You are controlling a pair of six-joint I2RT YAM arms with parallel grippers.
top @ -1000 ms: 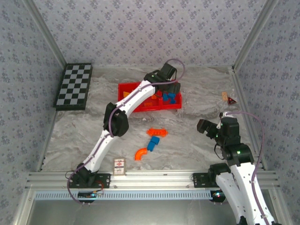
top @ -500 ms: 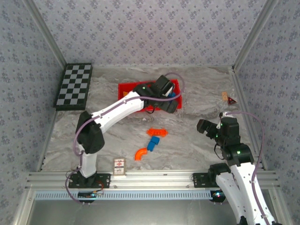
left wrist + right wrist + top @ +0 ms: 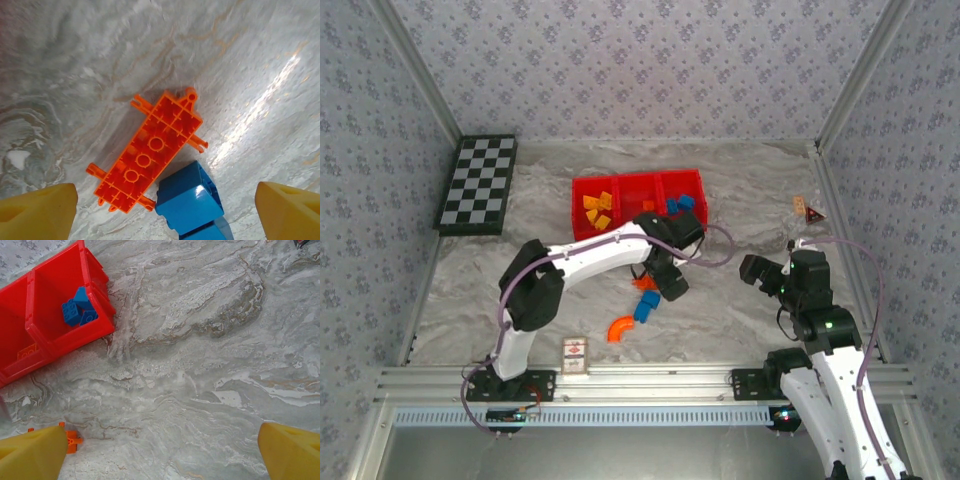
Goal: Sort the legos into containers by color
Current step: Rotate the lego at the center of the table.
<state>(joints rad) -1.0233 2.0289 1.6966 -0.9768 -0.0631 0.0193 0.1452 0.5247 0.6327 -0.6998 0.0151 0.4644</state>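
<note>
There, left gripper (image 3: 672,287) over orange lego (image 3: 150,157)

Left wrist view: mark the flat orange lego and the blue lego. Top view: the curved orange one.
flat orange lego (image 3: 144,160), left wrist view, middle ring.
blue lego (image 3: 187,197), left wrist view, top face.
curved orange lego (image 3: 618,328), top view, mid-arc.

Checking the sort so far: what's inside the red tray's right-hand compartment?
Several blue legos in a cluster; the rest of the compartment floor is bare red. Anything beneath the cluster is covered.
</note>
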